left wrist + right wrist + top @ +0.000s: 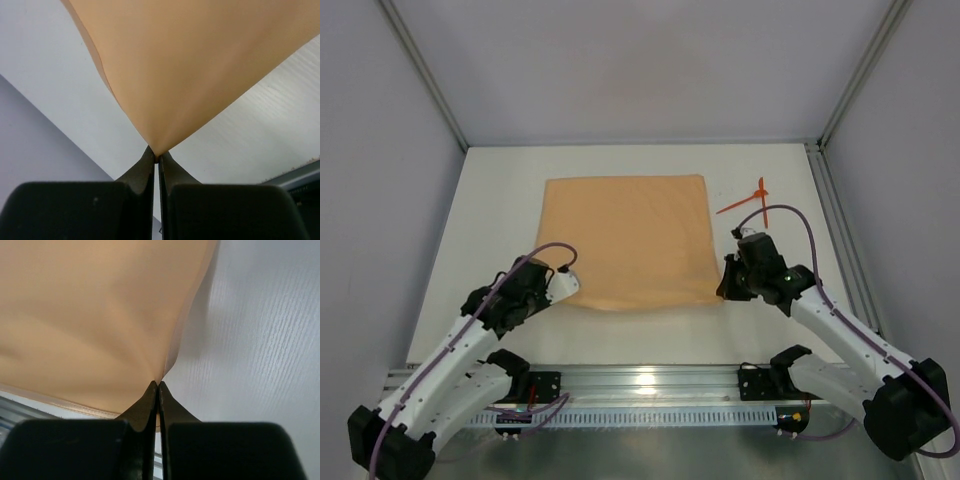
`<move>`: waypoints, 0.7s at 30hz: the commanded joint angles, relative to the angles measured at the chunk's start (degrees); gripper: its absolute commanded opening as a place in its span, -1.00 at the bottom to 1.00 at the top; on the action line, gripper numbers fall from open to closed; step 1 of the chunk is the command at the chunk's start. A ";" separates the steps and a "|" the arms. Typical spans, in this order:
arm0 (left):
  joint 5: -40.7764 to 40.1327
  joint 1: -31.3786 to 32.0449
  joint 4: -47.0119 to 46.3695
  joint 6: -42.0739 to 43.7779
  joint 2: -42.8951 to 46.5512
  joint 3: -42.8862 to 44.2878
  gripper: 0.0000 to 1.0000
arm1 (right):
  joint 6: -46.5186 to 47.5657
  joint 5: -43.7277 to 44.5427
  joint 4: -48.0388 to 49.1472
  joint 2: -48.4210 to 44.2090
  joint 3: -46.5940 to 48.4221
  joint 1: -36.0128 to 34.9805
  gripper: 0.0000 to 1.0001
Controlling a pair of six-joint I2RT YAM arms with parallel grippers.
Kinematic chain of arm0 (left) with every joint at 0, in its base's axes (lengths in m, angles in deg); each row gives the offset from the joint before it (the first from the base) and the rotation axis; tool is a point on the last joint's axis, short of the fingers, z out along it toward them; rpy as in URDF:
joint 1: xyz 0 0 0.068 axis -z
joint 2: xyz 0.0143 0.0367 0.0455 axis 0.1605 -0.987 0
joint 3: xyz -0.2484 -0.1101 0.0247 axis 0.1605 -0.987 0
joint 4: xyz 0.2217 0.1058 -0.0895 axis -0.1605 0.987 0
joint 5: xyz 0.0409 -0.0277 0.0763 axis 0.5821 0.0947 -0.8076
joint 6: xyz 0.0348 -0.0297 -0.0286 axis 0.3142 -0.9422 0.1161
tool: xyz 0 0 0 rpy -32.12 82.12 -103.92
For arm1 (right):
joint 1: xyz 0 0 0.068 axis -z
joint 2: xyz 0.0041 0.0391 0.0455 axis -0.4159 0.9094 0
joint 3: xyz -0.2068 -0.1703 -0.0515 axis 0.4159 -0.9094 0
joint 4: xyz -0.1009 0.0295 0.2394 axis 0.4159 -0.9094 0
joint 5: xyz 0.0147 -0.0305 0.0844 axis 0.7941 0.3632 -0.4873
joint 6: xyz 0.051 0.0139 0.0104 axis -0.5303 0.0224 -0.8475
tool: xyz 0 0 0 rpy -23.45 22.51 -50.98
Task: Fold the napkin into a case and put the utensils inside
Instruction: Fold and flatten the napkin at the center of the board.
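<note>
The soft peach-orange square cloth napkin [625,240] lies spread in the middle of the white table [495,210], and its two near corners are taken. The left gripper [158,159] has its black jaws pressed together on the near left corner, and the right gripper [158,385] is closed in the same way on the near right corner (in both wrist views the cloth comes out in a point from between the fingertips, so the hold is only on the very tip). The near edge between them seems a little raised, while the far edge rests flat. The two thin orange-red plastic utensils [752,203] lie crossed on the table just beside the far right corner of the napkin, not touching it. I judge that the step in hand is spreading and straightening the napkin by its near corners. To do it well, both arms should move together at equal speed, so that the edge is straight and the cloth does not twist. The edge should be held lightly tight, not stretched. With so small a bite a corner may slip, so the move should be slow. The right arm should pass clear of the utensils, and the corners should be laid down squarely before the jaws part.
</note>
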 commanded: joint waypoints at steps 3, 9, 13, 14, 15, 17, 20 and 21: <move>2.65 -0.22 22.25 -2.30 8.44 10.04 -1.00 | -0.81 -3.37 -10.83 -6.16 3.85 -1.42 -0.94; 3.26 -0.66 31.43 -3.18 13.10 16.12 -1.00 | -3.53 -4.87 -22.69 -10.04 7.80 -6.34 -0.94; 1.60 -0.83 31.00 -4.75 12.94 18.14 -1.00 | -4.33 -5.13 -26.40 -11.71 10.61 -7.31 -0.94; 0.29 -0.83 27.86 -5.02 12.41 17.88 -1.00 | -3.98 -4.26 -26.14 -10.84 12.88 -7.31 -0.94; -2.60 -0.83 25.57 -5.11 10.75 17.53 -1.00 | -3.45 -3.21 -25.79 -9.70 14.21 -7.40 -0.94; -5.43 -0.83 17.34 -5.03 8.11 16.56 -1.00 | -1.17 -1.53 -23.00 -3.93 17.54 -7.14 -0.94; -7.02 -1.53 8.62 -4.85 -1.18 16.56 -1.00 | 3.22 -6.34 -15.98 6.87 18.79 -3.20 -0.94; -7.02 -1.54 6.75 -4.68 -1.22 16.56 -1.00 | 4.10 -7.49 -14.46 9.62 19.14 -1.44 -0.94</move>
